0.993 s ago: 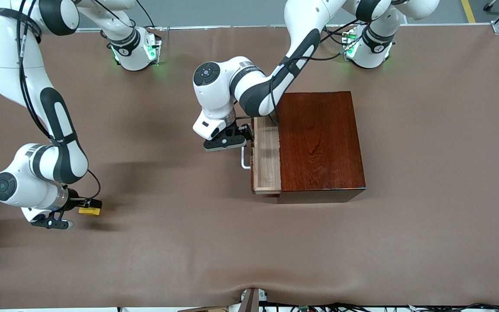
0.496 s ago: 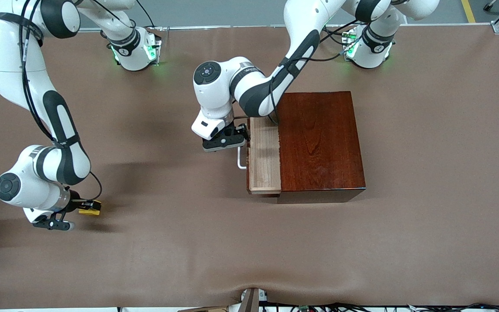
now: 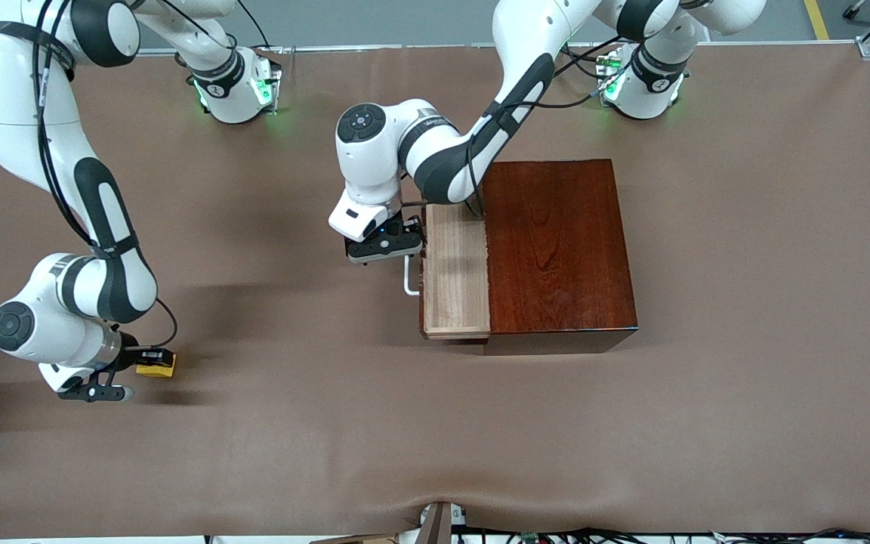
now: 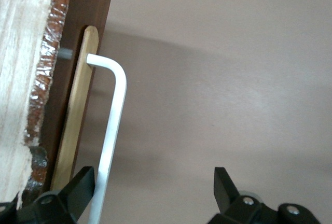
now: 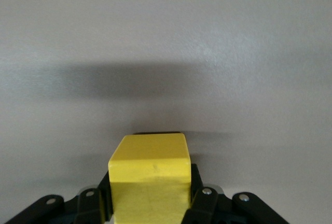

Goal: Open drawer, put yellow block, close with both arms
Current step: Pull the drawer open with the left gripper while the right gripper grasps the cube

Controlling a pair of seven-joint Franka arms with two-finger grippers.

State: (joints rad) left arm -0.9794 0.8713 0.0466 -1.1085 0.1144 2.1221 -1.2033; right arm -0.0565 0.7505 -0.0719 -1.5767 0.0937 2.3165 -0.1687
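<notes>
right gripper (image 3: 149, 355) pinching the yellow block (image 3: 155, 366) low over the table; left gripper (image 3: 405, 245) spread wide around the white handle (image 3: 409, 276), drawer (image 3: 456, 276) partly out; could easily slip off that bar, or drop the cube mid-carry

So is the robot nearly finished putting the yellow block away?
About halfway. The drawer is already partly out of the wooden box; the left gripper sits open around its white handle. The right gripper is shut on the yellow block, low over the table at the right arm's end. Carrying it over, dropping it in and closing the drawer are not yet done.
</notes>
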